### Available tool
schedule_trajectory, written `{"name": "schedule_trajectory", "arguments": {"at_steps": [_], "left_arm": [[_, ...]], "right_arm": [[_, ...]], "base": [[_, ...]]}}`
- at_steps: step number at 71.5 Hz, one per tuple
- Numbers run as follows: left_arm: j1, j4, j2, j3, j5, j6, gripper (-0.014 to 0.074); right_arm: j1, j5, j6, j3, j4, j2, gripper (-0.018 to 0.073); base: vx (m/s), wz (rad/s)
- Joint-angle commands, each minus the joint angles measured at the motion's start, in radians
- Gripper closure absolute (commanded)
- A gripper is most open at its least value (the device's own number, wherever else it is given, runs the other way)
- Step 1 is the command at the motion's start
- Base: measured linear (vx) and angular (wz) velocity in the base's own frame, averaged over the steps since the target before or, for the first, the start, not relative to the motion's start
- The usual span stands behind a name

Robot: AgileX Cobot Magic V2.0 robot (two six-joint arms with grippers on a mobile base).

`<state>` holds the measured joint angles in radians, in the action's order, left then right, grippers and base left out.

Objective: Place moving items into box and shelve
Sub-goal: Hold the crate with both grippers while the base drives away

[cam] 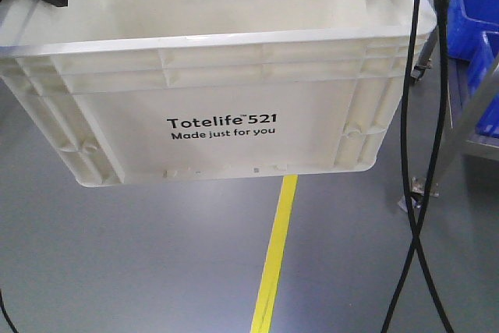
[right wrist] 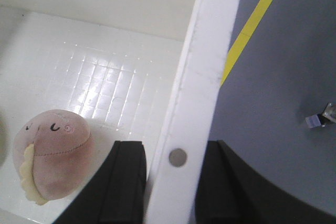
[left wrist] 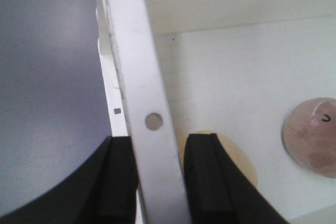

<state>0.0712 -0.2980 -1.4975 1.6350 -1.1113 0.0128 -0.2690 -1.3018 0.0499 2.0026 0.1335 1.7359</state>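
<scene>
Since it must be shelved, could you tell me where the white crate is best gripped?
Grip the white crate by its top rim on opposite sides from above: it is narrow, so one finger inside, one outside, as the left claw and right claw sit.

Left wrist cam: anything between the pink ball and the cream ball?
Nothing. In the left wrist view, only the bare white floor of the box separates the pink ball from the cream ball.

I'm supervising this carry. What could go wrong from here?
The left gripper and right gripper pinch the crate only by its thin rim, so it could slip or tilt.
The pink ball and cream ball lie loose inside and may roll.
The black cables hang beside the crate and might snag.
</scene>
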Motion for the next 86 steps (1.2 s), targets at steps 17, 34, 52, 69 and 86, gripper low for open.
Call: {"name": "schedule_trajectory", "arguments": {"at_steps": [17, 34, 52, 69, 86], "left_arm": [[0.025, -0.212, 0.051, 0.048, 0.124, 0.009, 0.0613], [0.025, -0.213, 0.051, 0.048, 0.124, 0.009, 0.0613], [0.025, -0.213, 0.051, 0.048, 0.124, 0.009, 0.0613], [0.025, -0.213, 0.051, 0.048, 0.124, 0.009, 0.0613], [0.025, -0.213, 0.051, 0.048, 0.124, 0.009, 0.0613]], "right_arm": [[-0.025, 0.075, 0.035, 0.044, 0.164, -0.069, 0.0570], [-0.025, 0.075, 0.035, 0.044, 0.164, -0.069, 0.0570], [-0.025, 0.075, 0.035, 0.044, 0.164, -0.069, 0.0570], [-0.025, 0.075, 0.035, 0.044, 0.164, -0.069, 0.0570], [-0.025, 0.075, 0.035, 0.044, 0.164, -0.069, 0.0570]], "base": [[0.47, -0.02], [0.48, -0.04], [0.48, -0.09], [0.49, -0.10], [0.49, -0.11]]}}
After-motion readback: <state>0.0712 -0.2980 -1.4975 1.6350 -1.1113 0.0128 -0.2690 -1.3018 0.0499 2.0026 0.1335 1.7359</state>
